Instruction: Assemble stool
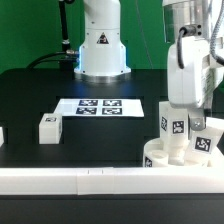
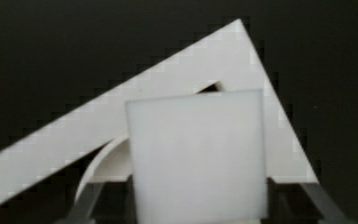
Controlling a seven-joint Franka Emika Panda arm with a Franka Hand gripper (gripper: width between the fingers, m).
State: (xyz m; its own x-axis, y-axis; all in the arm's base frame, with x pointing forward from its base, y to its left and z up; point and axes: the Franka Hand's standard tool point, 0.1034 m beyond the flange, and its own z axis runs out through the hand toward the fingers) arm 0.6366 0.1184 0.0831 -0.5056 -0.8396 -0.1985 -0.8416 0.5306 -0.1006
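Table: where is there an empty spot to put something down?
Bare table lies between the loose leg, marker board, seat and bar. More lies between the loose leg and the arm's base. It is crowded at the seat, where the end effector grips a leg.

1. A robotics lab: a white robot arm base [image 1: 102, 50] stands on a black table [image 1: 30, 95].
2. A marker board [image 1: 100, 105] of printed square tags lies flat on it, and a loose leg [image 1: 48, 127] carries a tag too.
3. Behind, what seems to be a green curtain [image 1: 145, 28] closes off the scene, though it is blurred.
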